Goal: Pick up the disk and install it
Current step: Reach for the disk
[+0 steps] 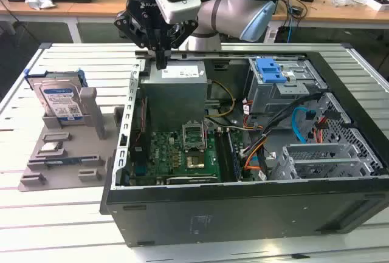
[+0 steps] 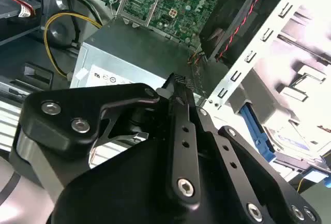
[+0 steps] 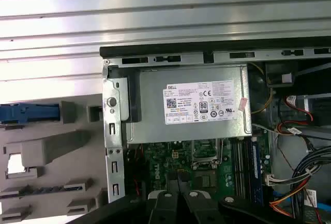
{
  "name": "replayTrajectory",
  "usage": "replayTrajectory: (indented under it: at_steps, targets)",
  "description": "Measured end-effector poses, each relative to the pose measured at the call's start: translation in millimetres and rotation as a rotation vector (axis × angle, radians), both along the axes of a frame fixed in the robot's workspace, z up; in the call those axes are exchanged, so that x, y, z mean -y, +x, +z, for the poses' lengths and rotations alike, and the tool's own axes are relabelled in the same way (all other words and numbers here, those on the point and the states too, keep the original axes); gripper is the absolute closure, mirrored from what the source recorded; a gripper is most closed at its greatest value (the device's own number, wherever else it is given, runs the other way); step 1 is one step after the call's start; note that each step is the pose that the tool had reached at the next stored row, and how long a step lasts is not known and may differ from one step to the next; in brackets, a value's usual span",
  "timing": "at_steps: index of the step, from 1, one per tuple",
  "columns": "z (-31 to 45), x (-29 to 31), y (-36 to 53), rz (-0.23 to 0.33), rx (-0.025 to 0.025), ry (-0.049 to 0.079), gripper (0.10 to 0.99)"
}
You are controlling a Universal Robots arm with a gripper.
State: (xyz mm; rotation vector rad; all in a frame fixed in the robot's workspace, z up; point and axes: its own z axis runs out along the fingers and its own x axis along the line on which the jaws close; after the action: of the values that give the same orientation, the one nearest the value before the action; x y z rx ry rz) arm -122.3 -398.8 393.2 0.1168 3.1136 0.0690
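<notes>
The disk (image 1: 61, 100), silver with a white-and-blue label and a blue bracket, stands upright in a grey holder (image 1: 91, 147) at the exterior view's left, outside the computer case (image 1: 243, 214). Its blue bracket edge (image 3: 31, 114) shows in the first wrist view, and its bracket (image 2: 256, 131) beyond the case wall in the second. My gripper (image 1: 161, 62) hangs over the back corner of the grey power supply (image 1: 176, 90), well to the right of the disk. The fingers (image 3: 181, 178) are shut with nothing between them; the fingertip end (image 2: 178, 81) points at the power supply (image 2: 139, 53).
The open case holds a green motherboard (image 1: 185, 150), bundled cables (image 1: 267, 129) and a blue-topped drive cage (image 1: 270, 71) at its back right. The case's metal wall (image 1: 130, 105) stands between gripper and disk. Small parts lie on the grey holder (image 3: 46, 182).
</notes>
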Motion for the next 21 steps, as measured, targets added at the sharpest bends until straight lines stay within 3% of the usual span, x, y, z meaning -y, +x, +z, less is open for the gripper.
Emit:
replayTrajectory:
  at_steps: [8,15,21]
  targets:
    - [0.0,0.0,-15.7,0.0,0.0,0.0,0.98]
    - [0.0,0.0,-40.6,0.0,0.0,0.0,0.98]
    - [0.1,0.0,-53.5,0.0,-0.0001,0.0,0.98]
